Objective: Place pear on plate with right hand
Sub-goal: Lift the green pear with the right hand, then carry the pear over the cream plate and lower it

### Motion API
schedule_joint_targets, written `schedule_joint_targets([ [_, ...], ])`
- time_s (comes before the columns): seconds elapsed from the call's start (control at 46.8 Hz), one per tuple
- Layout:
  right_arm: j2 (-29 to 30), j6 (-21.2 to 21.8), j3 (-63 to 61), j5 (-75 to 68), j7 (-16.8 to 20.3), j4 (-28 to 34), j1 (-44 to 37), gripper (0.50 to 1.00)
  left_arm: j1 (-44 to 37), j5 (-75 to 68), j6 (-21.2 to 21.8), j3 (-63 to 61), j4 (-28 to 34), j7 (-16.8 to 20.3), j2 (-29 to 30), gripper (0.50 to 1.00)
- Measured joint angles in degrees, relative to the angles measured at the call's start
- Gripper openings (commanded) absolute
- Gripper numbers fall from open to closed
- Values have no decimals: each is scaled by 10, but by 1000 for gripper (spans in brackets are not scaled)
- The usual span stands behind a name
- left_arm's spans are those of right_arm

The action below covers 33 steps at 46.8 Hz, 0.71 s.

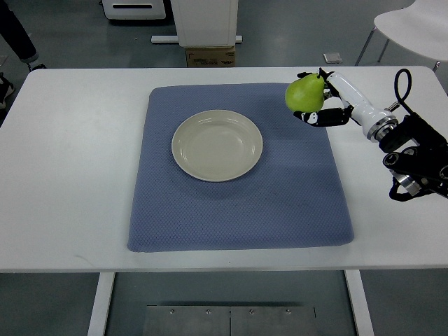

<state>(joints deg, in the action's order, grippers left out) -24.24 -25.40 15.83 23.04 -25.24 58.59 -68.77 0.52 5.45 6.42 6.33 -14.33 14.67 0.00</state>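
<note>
From my remote station I looked steeply down on a white desk [77, 175], the largest thing in view, and I place everything else relative to the plate. Beneath the plate lay a blue-grey textured mat [280, 203], covering the desk's middle; I judged it was there to cushion the crockery and stop it sliding. The plate [217, 145], round, cream and holding nothing, sat on the mat's upper-left part, waiting as the drop target. To the plate's right, past the mat's edge, my right hand [323, 105] came in on a white and black arm. Its dark fingers [318, 119] were curled around a green pear [305, 93], gripping it from the side and below. The pear appeared lifted off the surface, up and right of the plate and well apart from it; I judged that the lift was to carry it clear across the mat. My left hand was out of view. Beyond the desk's far edge, above the plate, I saw grey floor, a white cabinet base, a cardboard box [210, 56] and part of a white chair.
</note>
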Motion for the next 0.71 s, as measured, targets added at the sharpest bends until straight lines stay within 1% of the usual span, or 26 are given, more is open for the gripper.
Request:
schedule_joint_targets([
  [0.192,66,0,0,-4,6,0,-8,500,0,0,0,0,0,0,0,1000],
  [0.428,146,0,0,-10,24,-8,-16,500,0,0,0,0,0,0,0,1000],
  [0.577,197,-1,0,-11,32,-30,-16,500,0,0,0,0,0,0,0,1000],
  [0.705,226,-1,0,-12,34,-49,-9,500,0,0,0,0,0,0,0,1000],
])
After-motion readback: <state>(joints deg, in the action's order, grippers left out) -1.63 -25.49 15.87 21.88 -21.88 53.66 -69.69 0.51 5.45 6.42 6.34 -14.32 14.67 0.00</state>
